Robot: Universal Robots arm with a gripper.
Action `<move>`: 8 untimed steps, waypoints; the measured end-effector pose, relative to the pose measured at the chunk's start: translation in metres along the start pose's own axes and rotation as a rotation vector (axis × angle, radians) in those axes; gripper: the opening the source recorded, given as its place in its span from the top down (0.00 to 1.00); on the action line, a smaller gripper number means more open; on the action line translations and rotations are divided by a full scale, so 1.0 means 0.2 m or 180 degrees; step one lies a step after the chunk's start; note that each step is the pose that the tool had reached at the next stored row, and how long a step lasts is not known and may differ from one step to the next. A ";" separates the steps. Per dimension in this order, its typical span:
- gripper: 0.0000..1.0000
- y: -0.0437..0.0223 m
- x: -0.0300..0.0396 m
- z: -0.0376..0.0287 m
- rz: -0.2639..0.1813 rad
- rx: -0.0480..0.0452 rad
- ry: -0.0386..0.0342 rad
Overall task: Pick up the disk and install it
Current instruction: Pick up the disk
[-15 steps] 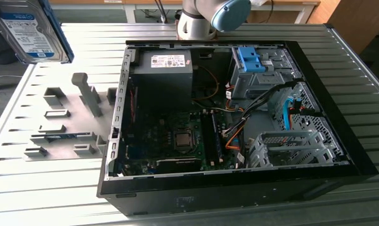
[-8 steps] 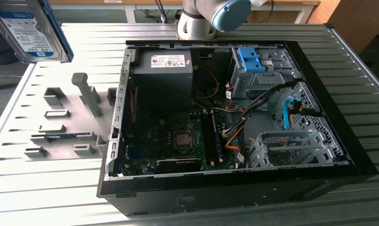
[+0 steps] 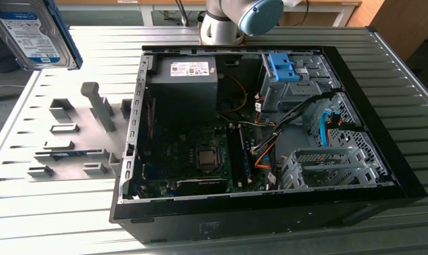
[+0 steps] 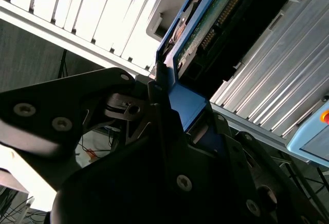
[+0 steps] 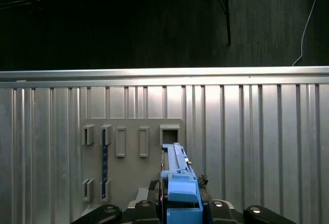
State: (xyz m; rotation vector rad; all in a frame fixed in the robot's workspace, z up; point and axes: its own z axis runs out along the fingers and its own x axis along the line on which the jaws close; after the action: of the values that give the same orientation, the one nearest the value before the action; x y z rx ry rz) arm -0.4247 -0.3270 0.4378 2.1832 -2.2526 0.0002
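- Black linkage-fingered claw (image 4: 172,103) is clenched on the disk (image 4: 205,34), a flat rectangular silver-metal hard drive framed by a blue plastic carrier. The fingers (image 4: 154,95) pinch one end of the carrier from both sides.
- The disk is in the claw, up off the bench. Most of its body sticks out past the fingertips.
- Handling, my read: rigid and dense for its size. The metal faces are smooth, so it could slip if gripped there.
- The plastic carrier probably flexes a little. The bare green circuit board (image 4: 193,39) and its connector pins look like the fragile parts.
- Best hold is on the carrier's side rails, as now, not on the board.
- View differences:
  - The second wrist view shows the board side and the finger contact.
  - The exterior view shows the white-and-blue label (image 3: 29,32) face.
  - The first wrist view shows the disk edge-on.
- Past the disk's free end and apart from it, a grey slotted fixture plate (image 5: 128,157) lies on the ribbed silver metal bench (image 5: 257,147).
- Well apart from the claw, an open black computer case (image 3: 384,175) lies on its side on the bench.
- Inside the case are a blue plastic bracket (image 3: 285,66) in one bay and a perforated silver metal cage (image 3: 327,164).
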 end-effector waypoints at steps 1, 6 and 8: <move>0.64 0.000 0.000 0.000 0.0000 0.0000 0.0000; 0.64 0.000 0.000 -0.007 0.0000 0.0000 0.0000; 0.64 0.000 0.000 -0.015 0.0000 0.0000 0.0000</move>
State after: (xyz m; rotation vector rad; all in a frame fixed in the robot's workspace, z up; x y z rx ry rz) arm -0.4247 -0.3270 0.4409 2.1831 -2.2525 0.0001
